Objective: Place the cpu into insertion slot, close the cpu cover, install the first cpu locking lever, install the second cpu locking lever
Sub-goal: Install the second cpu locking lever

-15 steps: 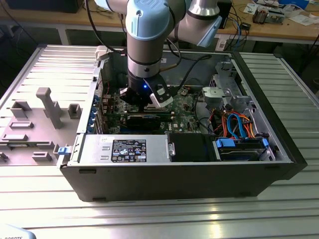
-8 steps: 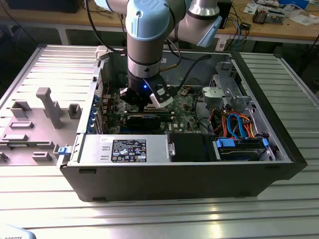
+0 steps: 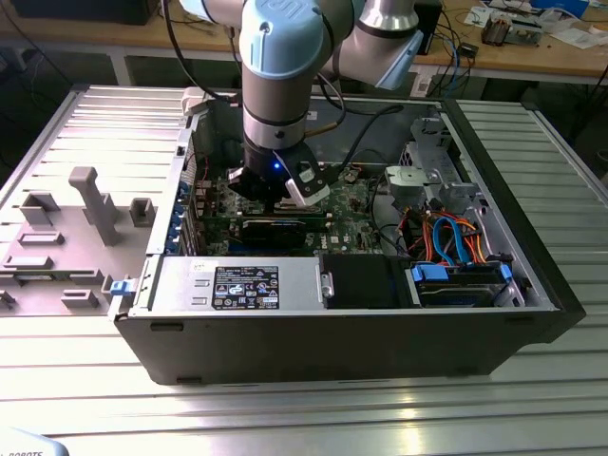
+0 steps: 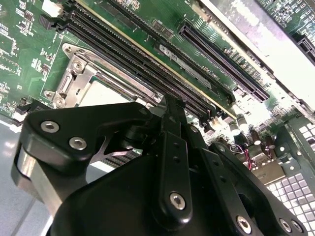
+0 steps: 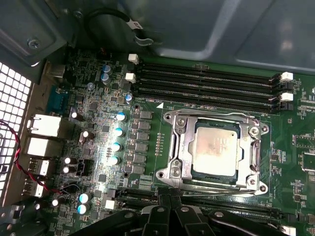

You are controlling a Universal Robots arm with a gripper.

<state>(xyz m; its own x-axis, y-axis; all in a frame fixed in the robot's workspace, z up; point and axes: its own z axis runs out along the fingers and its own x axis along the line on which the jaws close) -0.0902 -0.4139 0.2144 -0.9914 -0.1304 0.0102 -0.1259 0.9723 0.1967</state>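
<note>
So the cpu already sits in the insertion slot under the cpu cover, just past the tool, whose fingers look pinched together on nothing.

One open computer case lies on the counter, with one robot arm reaching down into it. On the single green motherboard I count one cpu, sitting in one insertion slot under one cpu cover. Four long black memory slots run on each side of it. One gripper hangs over the board. More than a dozen small silver-topped capacitors are scattered nearby.
</note>
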